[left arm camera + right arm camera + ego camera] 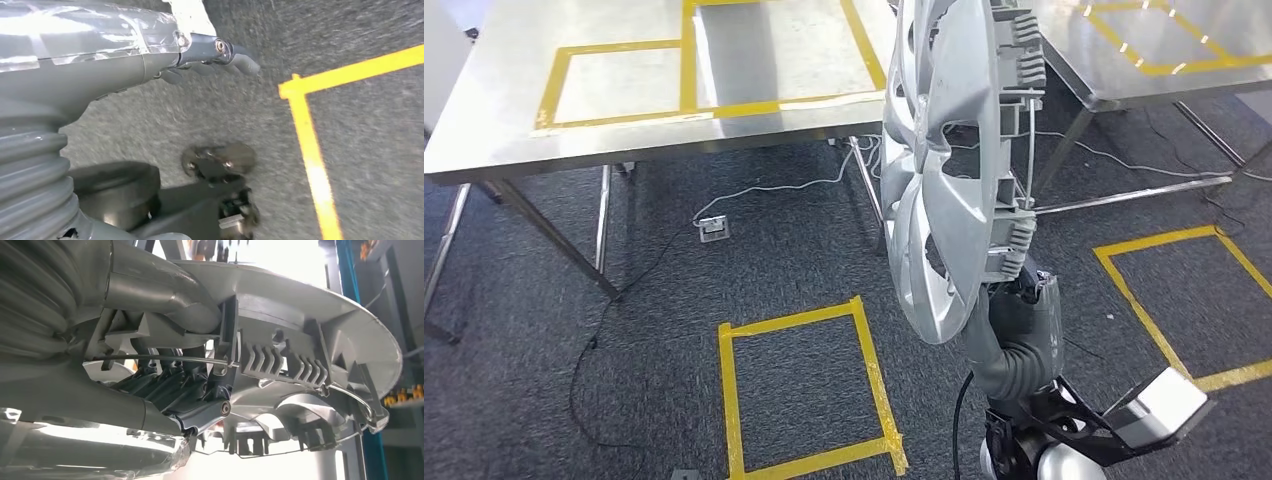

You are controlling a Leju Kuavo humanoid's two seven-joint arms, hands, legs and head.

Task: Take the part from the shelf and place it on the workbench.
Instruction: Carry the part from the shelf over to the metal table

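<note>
- Hanging over grey carpet, the left hand (150,55) holds nothing, its fingers (240,62) loosely extended near a yellow tape line (310,150).
- Left of centre, the steel workbench (504,130) stands, a taped floor square (804,390) before it.
- Right of centre, the silver wheel cover (944,170) stands upright on edge, its face turned left and its clips right.
- The right hand (1024,300) grips its lower rim, fingers (175,385) curled inside.
</note>
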